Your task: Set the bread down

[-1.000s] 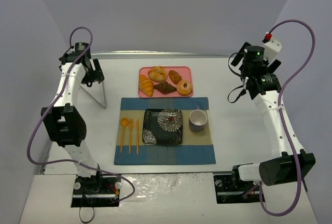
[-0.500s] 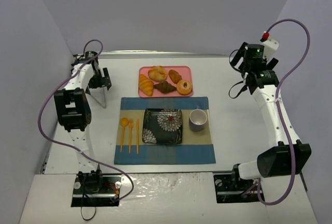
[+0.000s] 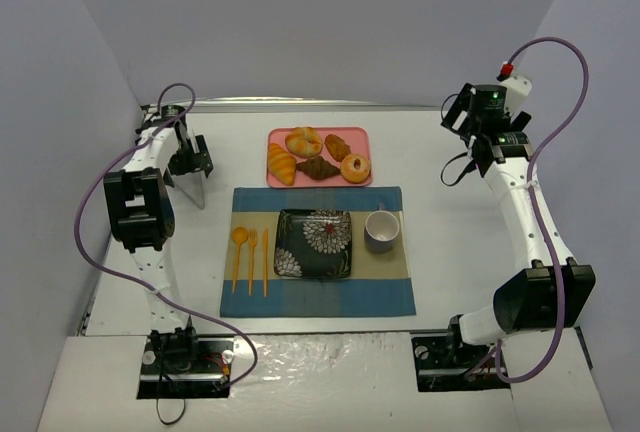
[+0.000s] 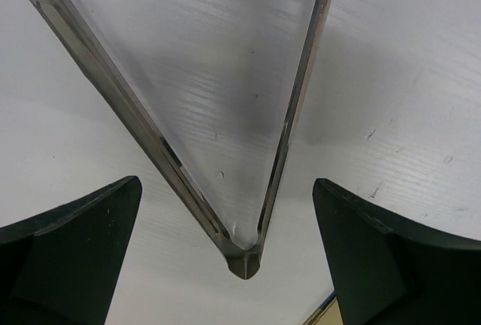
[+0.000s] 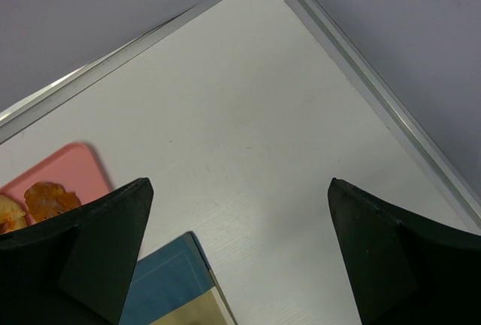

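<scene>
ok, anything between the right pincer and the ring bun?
Nothing visible: only bare table lies between the right pincer and the ring bun, which sits at the right end of the pink tray.

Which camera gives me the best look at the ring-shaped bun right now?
Top external: the ring bun lies whole on the pink tray, at its right end. Right wrist shows only a pastry fragment at the tray's corner, unidentifiable. Left wrist shows none of it.

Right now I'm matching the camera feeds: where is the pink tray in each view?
Top external: pink tray upper centre, just beyond the blue placemat.
Left wrist: not in it.
Right wrist: left edge, partly cut off.
Shared landmark: the placemat's blue corner, top external and right wrist.
</scene>
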Controlling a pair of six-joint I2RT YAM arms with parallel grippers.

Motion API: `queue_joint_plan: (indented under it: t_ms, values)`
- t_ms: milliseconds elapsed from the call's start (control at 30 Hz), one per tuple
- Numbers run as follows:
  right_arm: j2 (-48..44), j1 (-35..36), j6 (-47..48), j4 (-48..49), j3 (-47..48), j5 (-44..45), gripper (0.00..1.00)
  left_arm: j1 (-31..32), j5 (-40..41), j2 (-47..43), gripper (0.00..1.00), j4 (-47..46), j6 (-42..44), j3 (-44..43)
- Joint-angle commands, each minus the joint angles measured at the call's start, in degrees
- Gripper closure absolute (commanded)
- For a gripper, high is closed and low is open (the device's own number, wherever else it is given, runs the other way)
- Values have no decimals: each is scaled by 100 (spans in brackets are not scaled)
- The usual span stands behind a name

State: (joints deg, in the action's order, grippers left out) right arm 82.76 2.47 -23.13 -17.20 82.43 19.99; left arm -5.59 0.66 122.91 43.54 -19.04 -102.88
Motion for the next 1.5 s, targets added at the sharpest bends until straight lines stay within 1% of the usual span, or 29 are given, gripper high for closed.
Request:
queue_joint_plan:
  t_ms: [0,67,200,333,533,633,767,900,933,1000,1033,1100,1167,1300,1400,1467]
  values:
    - [-9,-67,77,353,190,-134,0,-52,148,-273,3,-256,-81,43]
    - [-33,-89,54,351,186,-172,0,-66,176,-174,3,-298,-67,-24]
    - [-58,-99,46,394,215,-325,0,-74,-31,238,3,-228,-110,-395]
    - [-80,-121,47,409,248,-593,0,-111,147,318,3,-486,-104,-334]
    - [-236,-133,10,455,211,-646,0,-188,186,411,3,-550,6,-358]
    - [-318,-133,-19,475,186,-677,0,-194,130,537,3,-589,52,-466]
    - [-383,-133,-68,490,159,-812,0,-224,267,682,3,-636,76,-611]
    - [-410,-133,-95,507,150,-896,0,-253,59,801,3,-792,193,-670]
    - [-413,-133,-92,509,149,-924,0,-257,-10,825,5,-837,202,-683]
    - [-427,-133,-77,516,141,-977,0,-250,-64,848,14,-874,224,-690]
    - [-434,-133,-77,509,134,-979,0,-250,-66,827,22,-923,246,-648]
    - [-460,-138,-91,520,108,-982,0,-250,-208,732,40,-1010,288,-521]
    - [-500,-133,-103,526,61,-1016,0,-250,-191,586,54,-1049,344,-431]
    - [-598,-140,-100,536,-20,-1058,0,-238,-297,193,61,-1022,551,-289]
    - [-694,-133,-71,543,-50,-1066,0,-208,-312,-216,61,-984,714,-217]
    - [-758,-133,-51,556,-94,-1074,0,-190,-319,-648,61,-955,797,-140]
